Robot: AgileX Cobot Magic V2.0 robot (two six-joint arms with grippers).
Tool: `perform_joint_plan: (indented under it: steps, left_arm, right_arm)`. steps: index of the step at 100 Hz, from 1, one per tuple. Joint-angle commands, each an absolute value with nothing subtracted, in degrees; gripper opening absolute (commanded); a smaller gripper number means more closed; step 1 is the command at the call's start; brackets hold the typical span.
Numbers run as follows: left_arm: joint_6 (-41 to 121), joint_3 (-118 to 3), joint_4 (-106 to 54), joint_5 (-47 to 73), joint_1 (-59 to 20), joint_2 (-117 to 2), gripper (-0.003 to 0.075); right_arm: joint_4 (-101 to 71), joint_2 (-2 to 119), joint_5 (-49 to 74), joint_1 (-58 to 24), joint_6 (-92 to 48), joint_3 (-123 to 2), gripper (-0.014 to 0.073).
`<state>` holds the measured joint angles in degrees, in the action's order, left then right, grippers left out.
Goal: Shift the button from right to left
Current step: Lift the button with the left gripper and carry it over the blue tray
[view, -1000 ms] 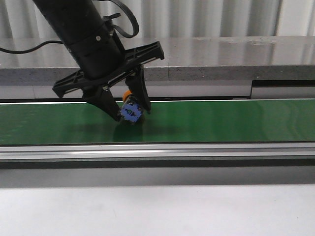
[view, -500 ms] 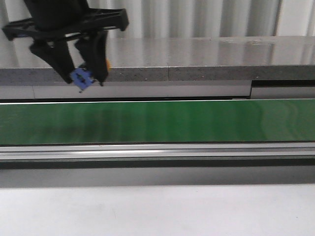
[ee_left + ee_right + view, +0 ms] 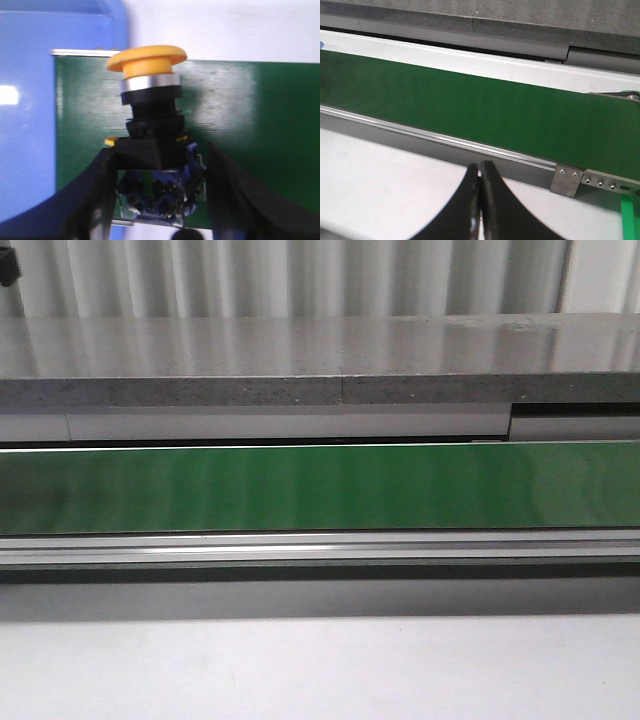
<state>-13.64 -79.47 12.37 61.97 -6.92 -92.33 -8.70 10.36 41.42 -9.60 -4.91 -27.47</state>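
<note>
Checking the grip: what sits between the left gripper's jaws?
In the left wrist view, the button sits between them, held by its dark body, yellow cap pointing away.

The right gripper (image 3: 480, 200), fingers pressed together, hangs near the green belt (image 3: 470, 107).

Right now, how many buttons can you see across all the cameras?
1. The button is held in the left end effector, above the green belt, visible only in the left wrist view. None shows in the front or right wrist views; more could lie outside them.
</note>
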Motion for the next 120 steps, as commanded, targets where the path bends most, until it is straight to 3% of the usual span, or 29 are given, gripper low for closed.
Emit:
perform_joint_plan:
  steps: [1, 37, 88, 100, 120]
  left_arm:
    - [-12.02, -81.13, 13.42, 60.81, -2.7, -89.7, -0.0013]
    - [0.84, -81.13, 13.38, 62.61, 12.49, -95.98, -0.0012]
    - [13.41, -81.13, 16.92, 57.52, 16.26, -107.37, 0.0003]
    - [13.41, -81.13, 15.05, 57.52, 16.26, -109.22, 0.0109]
    - [13.41, -81.13, 16.5, 56.3, 16.26, -109.61, 0.0482]
  right_arm:
    - [-9.1, 10.93, 37.5, -9.62, -5.28, -28.96, -0.0067]
    - [-9.1, 10.93, 37.5, -9.62, -5.28, -28.96, -0.0067]
    - [-9.1, 10.93, 37.5, -9.62, -5.28, -28.96, -0.0067]
    - [-9.1, 10.93, 37.5, -9.62, -5.28, -28.96, -0.0067]
    - [-9.1, 10.93, 37.5, -9.62, -5.28, -28.96, -0.0067]
